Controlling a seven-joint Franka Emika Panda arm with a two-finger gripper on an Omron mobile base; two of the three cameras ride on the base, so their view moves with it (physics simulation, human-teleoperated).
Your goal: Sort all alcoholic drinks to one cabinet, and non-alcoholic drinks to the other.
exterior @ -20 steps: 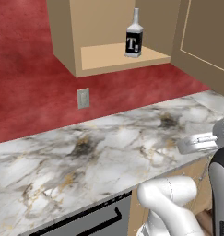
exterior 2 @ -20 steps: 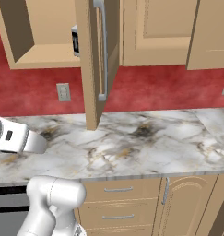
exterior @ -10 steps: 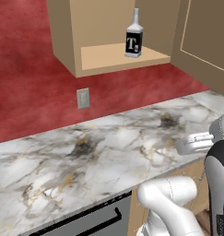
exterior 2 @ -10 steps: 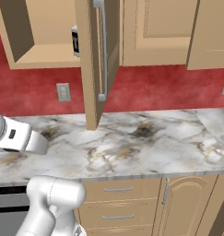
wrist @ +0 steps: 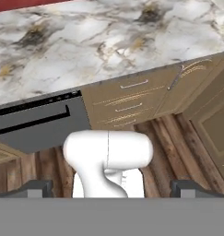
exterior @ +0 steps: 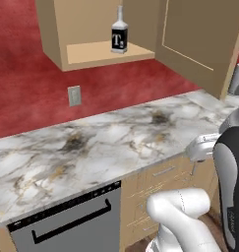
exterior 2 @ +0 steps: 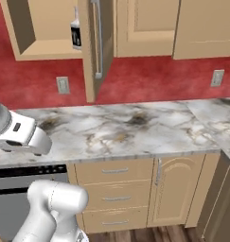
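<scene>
Meanwhile, the base has shifted slightly rightward since a second ago; the squarish black-labelled bottle (exterior: pixel 119 32) stands on the narrow cabinet's shelf (exterior: pixel 91 53). Above the marble table (exterior: pixel 91 147), the tool (wrist: pixel 111 188) hangs released and empty, suggesting a drive toward another drink.

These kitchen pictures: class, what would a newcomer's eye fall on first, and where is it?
First, the squarish clear bottle with the black label, standing upright and alone on the shelf of the open wall cabinet above the counter. Next, the red wall behind the grey-veined marble counter. The gripper looks down over the counter's edge at the wooden drawers.
</scene>
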